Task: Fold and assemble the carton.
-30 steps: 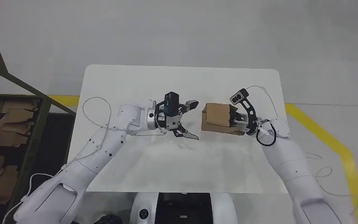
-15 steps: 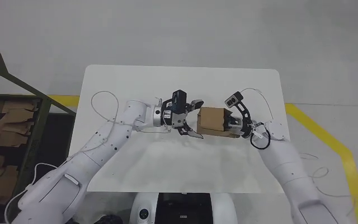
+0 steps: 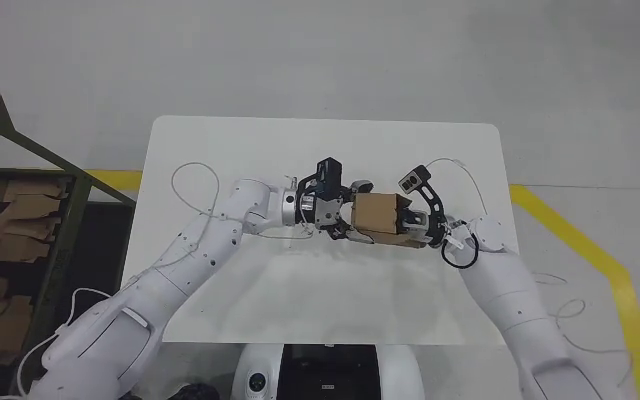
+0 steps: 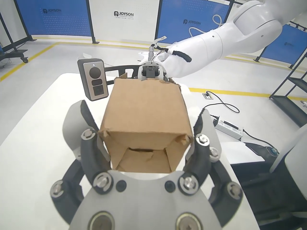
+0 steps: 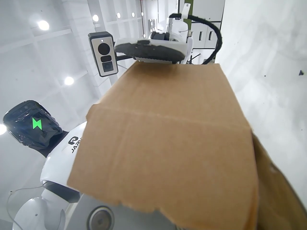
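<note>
the carton (image 3: 380, 214), a brown cardboard box on its side, is near the middle of the white bench (image 3: 250, 150), a little toward 3 o'clock, its long axis running 9 to 3. from above i cannot tell whether it rests on the bench or hangs just over it. the left wrist view adds the 9 o'clock end, which is open, with ragged corners and inner flaps folded partway in. the right wrist view gives a flat side panel with a crease across it and a loose flap along one edge.

the left hand (image 3: 347, 211) meets the carton at its 9 o'clock end. its fingers (image 4: 90, 130) are spread wide and straddle the open end. their inner faces touch the two torn corners, while the tips stand apart from the side walls. the right hand (image 3: 418, 222) grips the 3 o'clock end. in the left wrist view its body shows just behind the frayed far edge, with the fingers hidden by cardboard.

off the bench at 9 o'clock, a dark crate (image 3: 35, 250) holds more brown cardboard. the left wrist view shows a grey power brick (image 4: 227, 128) with a black cable on the floor beyond the bench.
</note>
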You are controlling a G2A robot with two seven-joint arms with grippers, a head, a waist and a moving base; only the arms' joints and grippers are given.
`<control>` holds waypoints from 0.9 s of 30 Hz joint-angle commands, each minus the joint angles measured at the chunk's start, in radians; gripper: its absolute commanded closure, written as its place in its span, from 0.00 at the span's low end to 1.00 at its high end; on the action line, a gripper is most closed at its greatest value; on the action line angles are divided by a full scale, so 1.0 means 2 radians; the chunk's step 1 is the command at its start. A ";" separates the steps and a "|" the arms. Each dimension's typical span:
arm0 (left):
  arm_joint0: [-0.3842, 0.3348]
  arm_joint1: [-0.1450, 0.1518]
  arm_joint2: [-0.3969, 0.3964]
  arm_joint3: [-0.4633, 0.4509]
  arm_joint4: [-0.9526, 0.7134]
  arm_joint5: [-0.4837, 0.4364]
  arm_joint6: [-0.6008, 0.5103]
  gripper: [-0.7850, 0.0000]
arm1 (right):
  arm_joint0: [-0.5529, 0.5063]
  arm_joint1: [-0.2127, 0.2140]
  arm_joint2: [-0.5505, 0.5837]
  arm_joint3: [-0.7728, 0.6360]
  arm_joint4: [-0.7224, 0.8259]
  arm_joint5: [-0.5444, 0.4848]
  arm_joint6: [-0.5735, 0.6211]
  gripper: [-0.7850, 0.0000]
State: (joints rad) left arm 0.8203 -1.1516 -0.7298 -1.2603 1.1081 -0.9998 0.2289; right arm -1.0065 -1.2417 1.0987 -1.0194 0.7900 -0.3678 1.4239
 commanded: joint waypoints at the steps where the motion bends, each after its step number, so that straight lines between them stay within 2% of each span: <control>1: 0.002 -0.001 -0.002 0.002 -0.004 0.001 -0.004 0.47 | 0.000 0.000 0.001 -0.001 -0.002 -0.001 -0.001 1.00; 5: 0.004 -0.003 -0.004 0.005 -0.014 0.000 -0.012 0.56 | -0.001 0.001 0.002 -0.004 -0.009 -0.002 -0.006 1.00; 17: 0.010 -0.005 -0.016 0.009 -0.040 -0.006 -0.033 0.59 | -0.003 0.003 0.009 -0.005 -0.019 -0.003 -0.018 1.00; 27: 0.024 0.000 -0.037 0.000 -0.040 -0.006 -0.032 0.64 | -0.004 0.007 0.024 0.001 -0.026 -0.005 -0.029 1.00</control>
State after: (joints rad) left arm 0.8627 -1.1534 -0.7978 -1.2582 1.0229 -1.0123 0.1651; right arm -1.0140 -1.2288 1.1422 -1.0189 0.7412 -0.3760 1.3702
